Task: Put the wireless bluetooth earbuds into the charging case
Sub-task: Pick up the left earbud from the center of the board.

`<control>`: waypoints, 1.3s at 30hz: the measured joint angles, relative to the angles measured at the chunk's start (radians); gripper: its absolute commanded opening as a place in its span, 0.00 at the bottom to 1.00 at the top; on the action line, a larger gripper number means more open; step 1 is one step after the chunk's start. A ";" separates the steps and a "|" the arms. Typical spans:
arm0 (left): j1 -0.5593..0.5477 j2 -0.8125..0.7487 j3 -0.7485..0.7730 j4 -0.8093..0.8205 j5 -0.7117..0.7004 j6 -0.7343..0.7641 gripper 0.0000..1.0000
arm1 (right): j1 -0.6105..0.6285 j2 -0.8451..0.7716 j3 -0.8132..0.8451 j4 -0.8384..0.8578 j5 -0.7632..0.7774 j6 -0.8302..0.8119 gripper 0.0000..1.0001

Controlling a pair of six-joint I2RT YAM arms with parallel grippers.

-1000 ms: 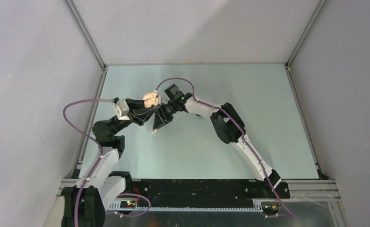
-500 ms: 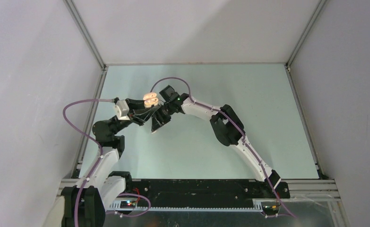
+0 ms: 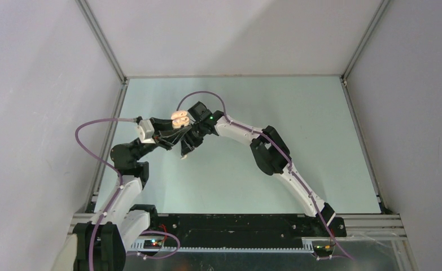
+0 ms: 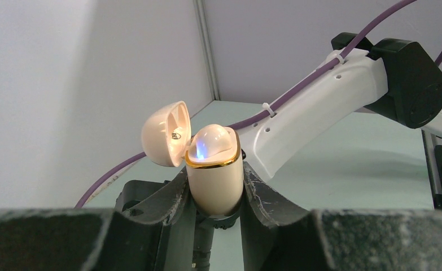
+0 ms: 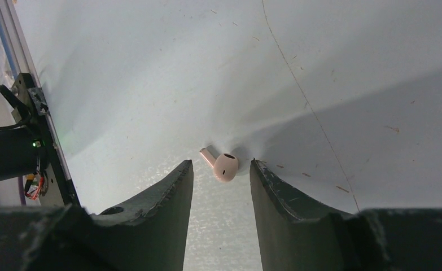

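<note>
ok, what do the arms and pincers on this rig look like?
The left arm and right arm have white links and black joints. A purple cable runs along each. The left pincer and right pincer are dark, wedge-shaped and rough-surfaced. A green light glows near the right wrist.

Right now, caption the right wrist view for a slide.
Right gripper open above the table, a pale earbud lying between its fingertips.
</note>
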 measured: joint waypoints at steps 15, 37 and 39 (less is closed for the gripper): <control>0.000 0.000 0.000 0.000 0.000 0.000 0.13 | 0.010 0.000 0.000 -0.013 0.009 -0.037 0.39; 0.000 0.000 0.000 0.000 0.000 0.000 0.14 | 0.018 -0.003 0.001 -0.027 0.045 -0.051 0.13; 0.000 0.000 0.000 0.000 0.000 0.000 0.14 | 0.013 -0.006 0.001 -0.037 0.045 -0.060 0.13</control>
